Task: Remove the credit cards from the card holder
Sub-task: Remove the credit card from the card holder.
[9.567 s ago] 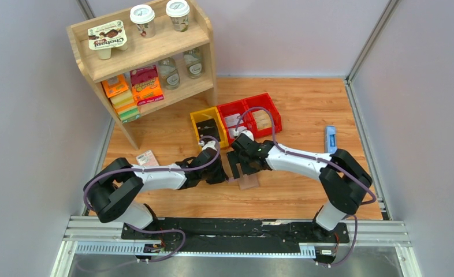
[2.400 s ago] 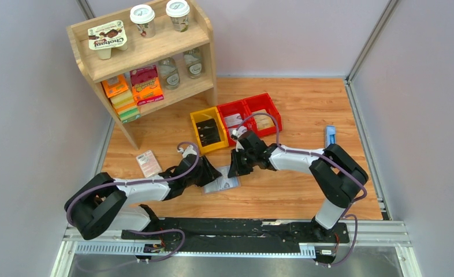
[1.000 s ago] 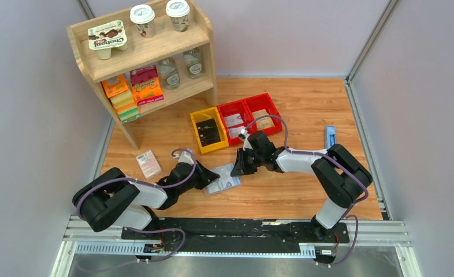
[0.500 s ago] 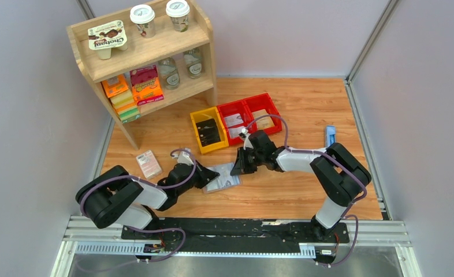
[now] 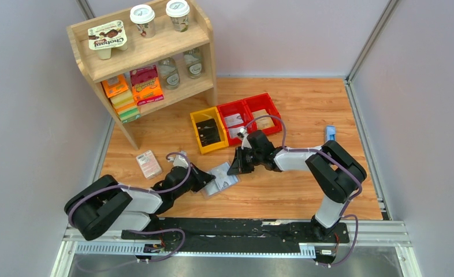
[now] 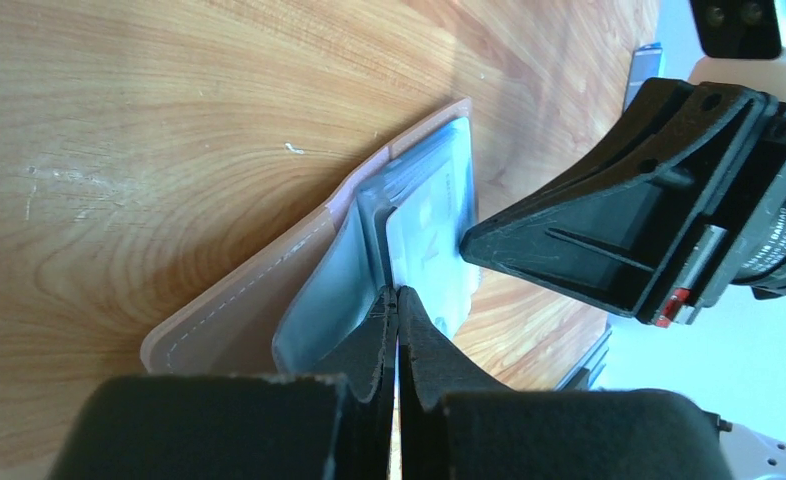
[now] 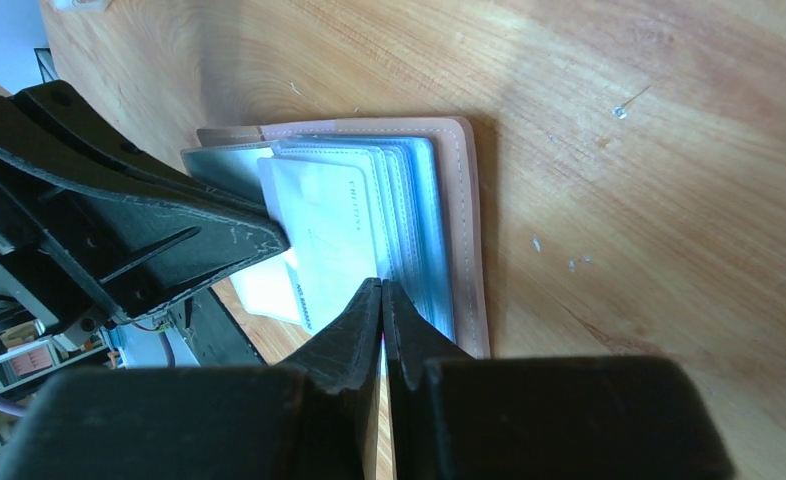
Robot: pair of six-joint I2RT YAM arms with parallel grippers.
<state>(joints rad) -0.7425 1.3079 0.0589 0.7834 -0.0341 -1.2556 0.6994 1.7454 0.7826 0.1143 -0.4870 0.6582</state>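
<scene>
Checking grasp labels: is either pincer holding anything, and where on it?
Likely: left pincer shut on one edge of a pale card sticking out of the holder. The right pincer is shut at another edge; hold there cannot be told.

Overhead cam is bright, even and sharp, just soft shadows under the arms on the table (image 5: 294, 193). Wrist cams are rougher: white blowout at 2 o'clock on the left one, 11 o'clock on the right, glare on the card holder (image 7: 419, 220), left gripper (image 6: 396, 295) blurry at 6 o'clock
</scene>
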